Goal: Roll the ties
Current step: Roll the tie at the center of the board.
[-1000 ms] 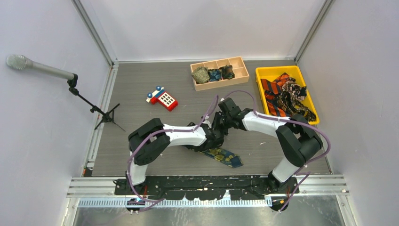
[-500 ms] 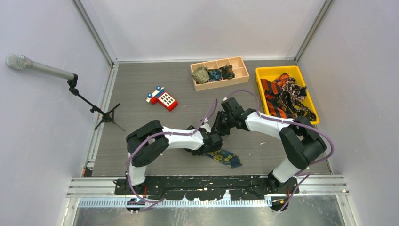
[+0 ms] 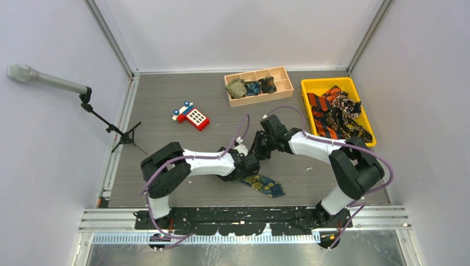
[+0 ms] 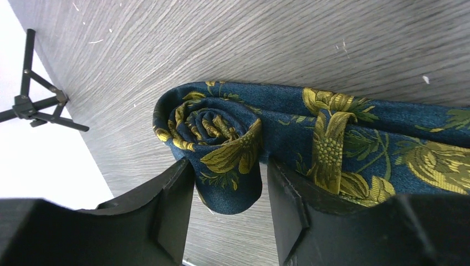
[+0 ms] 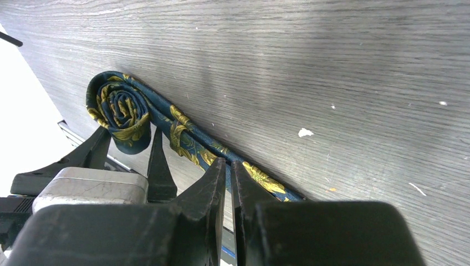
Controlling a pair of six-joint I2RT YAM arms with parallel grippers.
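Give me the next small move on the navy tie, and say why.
Probably close the left gripper on the coil and roll it one more turn toward the flat part. The navy tie is only partly rolled: the coil sits between the left jaws, the rest lies flat on the table, with the right gripper, shut, at that stretch.

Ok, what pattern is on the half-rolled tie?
Navy tie with yellow-gold flowers, clearest in the left wrist view.

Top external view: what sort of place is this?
Probably a lab robot data-collection cell, not a home or shop: plain white enclosure panels in metal framing, a microphone on a tripod stand, and staged props in a yellow bin.
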